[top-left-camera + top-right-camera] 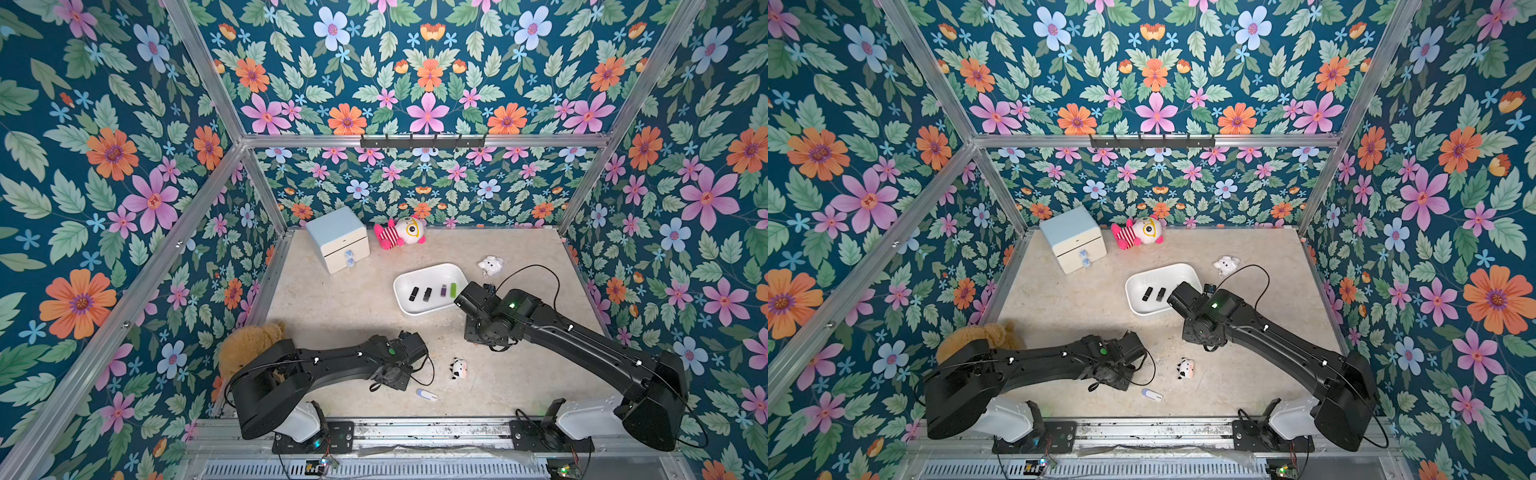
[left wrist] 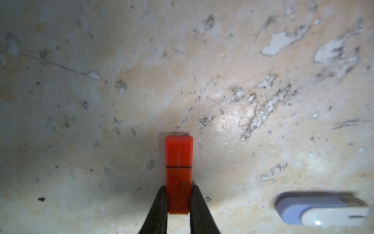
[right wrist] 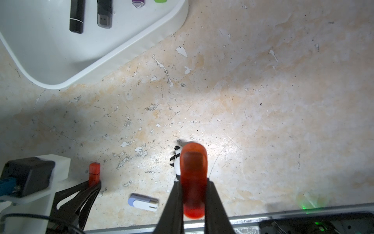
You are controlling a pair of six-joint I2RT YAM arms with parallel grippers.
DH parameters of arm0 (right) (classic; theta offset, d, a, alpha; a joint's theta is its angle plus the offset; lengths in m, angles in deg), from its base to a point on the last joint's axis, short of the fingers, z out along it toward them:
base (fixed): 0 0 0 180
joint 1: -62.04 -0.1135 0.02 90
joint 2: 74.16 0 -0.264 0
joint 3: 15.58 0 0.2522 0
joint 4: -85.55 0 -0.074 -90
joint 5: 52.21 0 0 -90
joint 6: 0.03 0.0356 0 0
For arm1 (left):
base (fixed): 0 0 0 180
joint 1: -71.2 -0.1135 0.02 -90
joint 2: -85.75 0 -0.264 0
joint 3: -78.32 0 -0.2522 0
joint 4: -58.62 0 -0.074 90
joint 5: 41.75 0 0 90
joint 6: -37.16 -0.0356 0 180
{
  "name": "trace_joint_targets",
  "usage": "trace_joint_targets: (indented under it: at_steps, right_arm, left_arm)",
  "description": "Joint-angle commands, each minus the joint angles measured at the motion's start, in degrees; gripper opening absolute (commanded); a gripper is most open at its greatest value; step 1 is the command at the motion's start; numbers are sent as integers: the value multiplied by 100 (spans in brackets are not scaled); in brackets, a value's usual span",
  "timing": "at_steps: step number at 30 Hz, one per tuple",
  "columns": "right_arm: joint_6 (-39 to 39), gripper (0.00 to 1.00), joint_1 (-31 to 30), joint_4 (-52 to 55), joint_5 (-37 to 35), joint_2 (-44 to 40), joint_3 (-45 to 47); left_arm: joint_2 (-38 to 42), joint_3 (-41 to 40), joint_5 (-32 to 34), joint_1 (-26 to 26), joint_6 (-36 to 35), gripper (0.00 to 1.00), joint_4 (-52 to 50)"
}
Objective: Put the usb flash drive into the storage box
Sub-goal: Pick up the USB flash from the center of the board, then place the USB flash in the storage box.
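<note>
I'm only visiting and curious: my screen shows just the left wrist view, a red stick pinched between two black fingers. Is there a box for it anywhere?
Observer: Yes. In a top view a white storage box stands farther from the robot's base than the left gripper holding your red flash drive, and toward the robot's right.
Visitor: Is anything in it?
Observer: Four drives lie side by side in it: two black drives, a purple drive and a green drive.
Visitor: What about the other arm?
Observer: The right gripper is shut on a rounded orange flash drive of its own.
</note>
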Motion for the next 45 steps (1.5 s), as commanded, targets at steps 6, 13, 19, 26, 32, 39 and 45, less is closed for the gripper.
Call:
trace_joint_targets:
  at_steps: [6, 13, 19, 26, 32, 39, 45]
  right_arm:
    - [-273, 0, 266, -172, 284, -19, -43]
    - [-709, 0, 624, -141, 397, 249, -534]
    - [-950, 0, 776, -141, 450, 571, -895]
    - [-1258, 0, 991, -200, 555, 1067, -1389]
    - [-1677, 0, 1287, -237, 798, 1969, -2131]
    - [-2121, 0, 1400, -54, 942, 3323, -3475]
    - [-2333, 0, 1488, 95, 1069, 4441, -4521]
  left_arm:
    - [-172, 56, 10, -25, 71, 0, -89]
    - [-103, 314, 197, -34, 100, 0, -274]
    - [208, 838, 537, -94, 52, 0, -808]
    - [564, 1500, 857, -334, -81, 0, -1430]
    - [756, 2050, 966, -885, -383, 0, -1997]
    - [699, 2475, 809, -1687, -940, 0, -2076]
    - [446, 2627, 670, -2098, -1256, 0, -2024]
